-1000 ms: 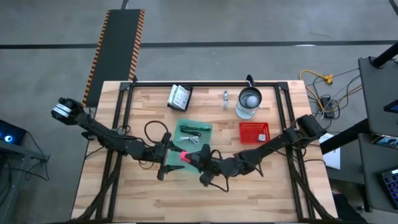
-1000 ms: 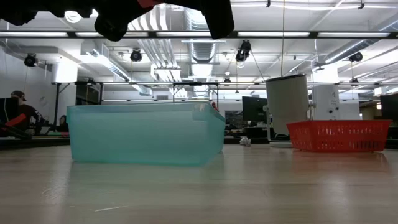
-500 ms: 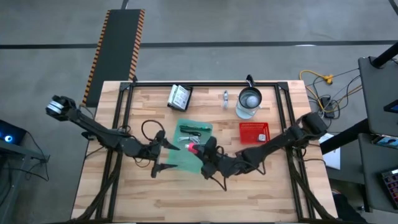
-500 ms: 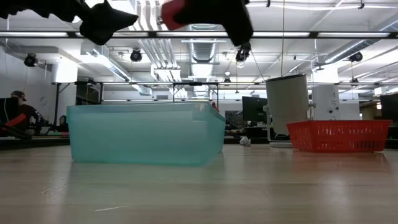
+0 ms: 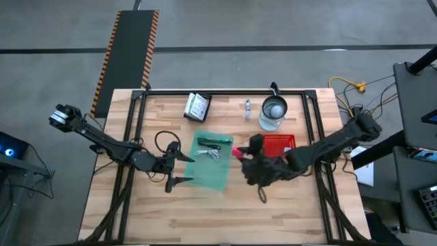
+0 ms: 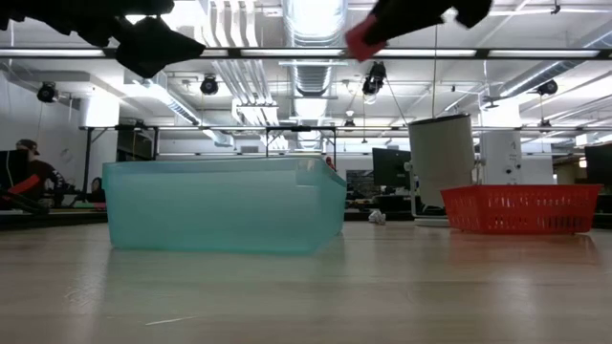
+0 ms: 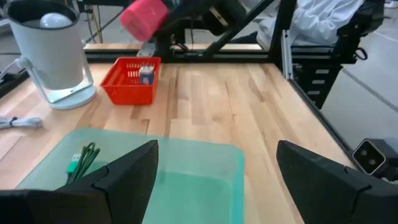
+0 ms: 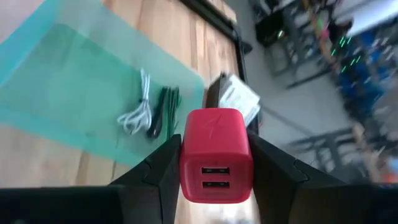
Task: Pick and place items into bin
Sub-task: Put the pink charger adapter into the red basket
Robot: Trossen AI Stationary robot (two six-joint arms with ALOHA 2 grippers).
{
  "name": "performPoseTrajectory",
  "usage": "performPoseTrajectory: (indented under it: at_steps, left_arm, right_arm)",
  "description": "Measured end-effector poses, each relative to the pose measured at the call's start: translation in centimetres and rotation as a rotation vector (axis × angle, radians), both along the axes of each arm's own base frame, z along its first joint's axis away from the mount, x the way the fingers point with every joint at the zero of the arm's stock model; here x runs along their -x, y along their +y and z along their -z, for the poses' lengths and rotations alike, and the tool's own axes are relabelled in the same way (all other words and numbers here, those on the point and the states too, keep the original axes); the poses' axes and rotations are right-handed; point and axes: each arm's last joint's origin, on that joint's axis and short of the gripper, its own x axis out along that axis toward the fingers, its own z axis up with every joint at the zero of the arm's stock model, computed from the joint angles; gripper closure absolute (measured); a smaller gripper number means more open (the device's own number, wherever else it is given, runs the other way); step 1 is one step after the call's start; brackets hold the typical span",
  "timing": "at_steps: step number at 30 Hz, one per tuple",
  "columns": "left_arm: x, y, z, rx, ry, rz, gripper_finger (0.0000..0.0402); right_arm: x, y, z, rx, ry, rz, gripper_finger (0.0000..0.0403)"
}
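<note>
R gripper (image 5: 238, 153) is clamped on a pink-red cube-shaped USB charger block (image 8: 215, 155), held in the air betw. the translucent teal plastic bin (image 5: 220, 176) and the small red mesh basket (image 5: 278, 145), nearer the tabletop's right edge. L gripper (image 5: 183, 169) has its fingers spread wide, nothing in them, at the bin's left rim. In the bin: green coiled cable, white coiled cable (image 8: 138, 110). Flat white packets w/ dark print (image 5: 197, 106) and a white lamp sit by the far edge.

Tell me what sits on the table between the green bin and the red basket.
Nothing rests there: in the high view the wood between the green bin and the red basket is bare. Only the right gripper, holding a pink-red charger, hangs above that gap.
</note>
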Motion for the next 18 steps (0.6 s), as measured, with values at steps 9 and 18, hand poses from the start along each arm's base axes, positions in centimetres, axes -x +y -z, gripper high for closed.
performPoseTrajectory:
  at_steps: [9, 18]
  left_arm:
    - [0.1, 0.3, 0.0, -0.164, -0.005, -0.062, 0.0094]
    - [0.4, 1.0, 0.9, -0.269, 0.014, -0.227, 0.0094]
  right_arm:
    - [4.3, -1.7, -2.6, -0.224, -0.001, 0.09, 0.0261]
    - [7.5, -3.1, -5.0, -0.413, -0.102, 0.176, 0.0261]
